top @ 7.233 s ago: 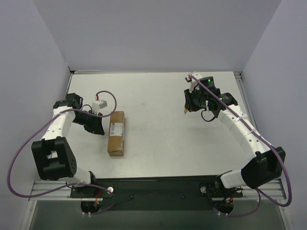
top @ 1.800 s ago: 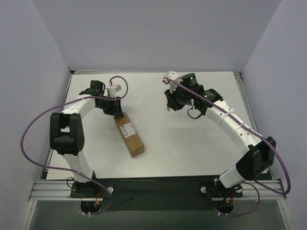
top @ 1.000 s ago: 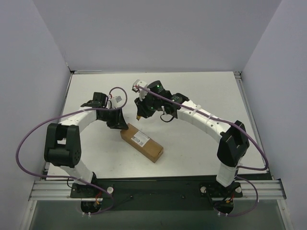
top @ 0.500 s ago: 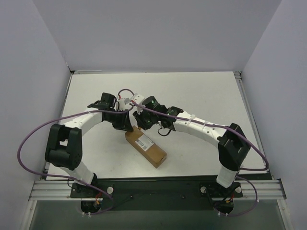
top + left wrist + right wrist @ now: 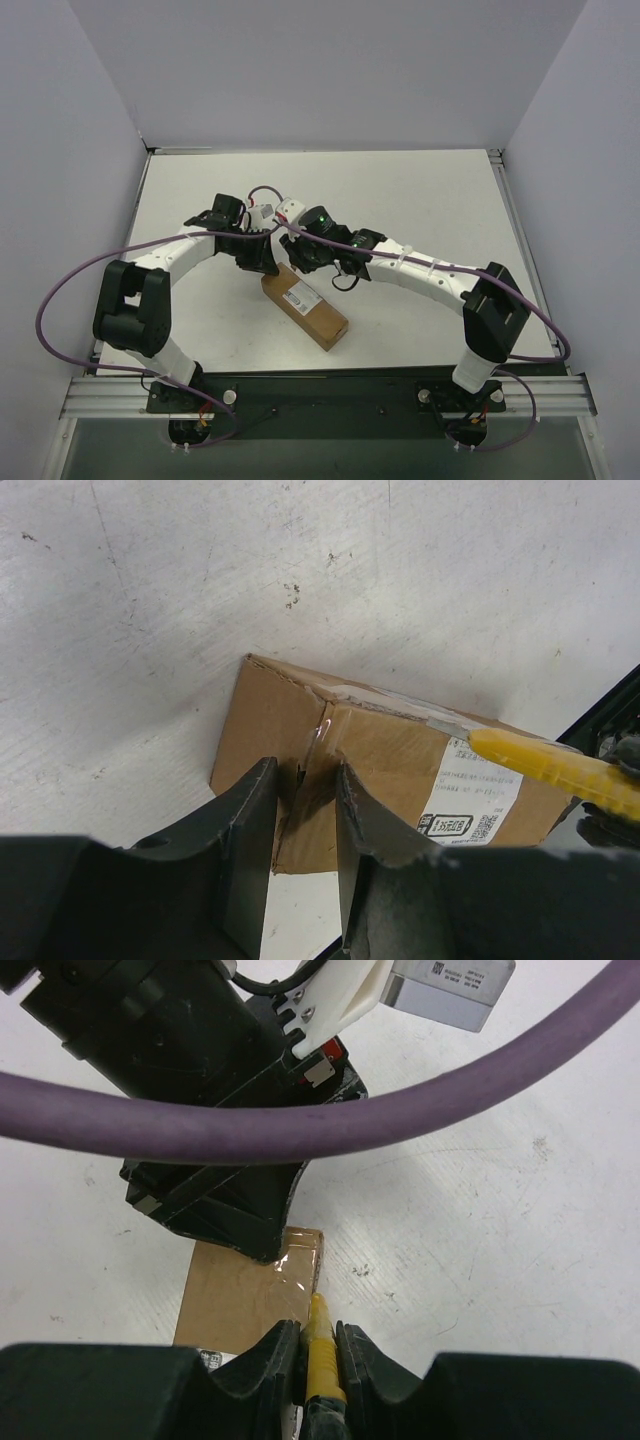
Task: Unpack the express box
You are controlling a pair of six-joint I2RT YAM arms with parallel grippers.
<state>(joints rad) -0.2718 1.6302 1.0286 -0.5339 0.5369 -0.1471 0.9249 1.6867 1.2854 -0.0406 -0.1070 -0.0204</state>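
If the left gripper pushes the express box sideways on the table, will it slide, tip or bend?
The express box lies flat and low on the table, so it would probably slide or swivel rather than tip. Its cardboard looks stiff, but the end near the left gripper seems creased and may dent. The glossy tape strip is likely slippery.

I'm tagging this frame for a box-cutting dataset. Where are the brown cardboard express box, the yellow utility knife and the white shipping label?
brown cardboard express box [image 5: 385,765], left wrist view, bare brown top face.
yellow utility knife [image 5: 545,768], left wrist view, middle of yellow body.
white shipping label [image 5: 468,794], left wrist view, printed centre.
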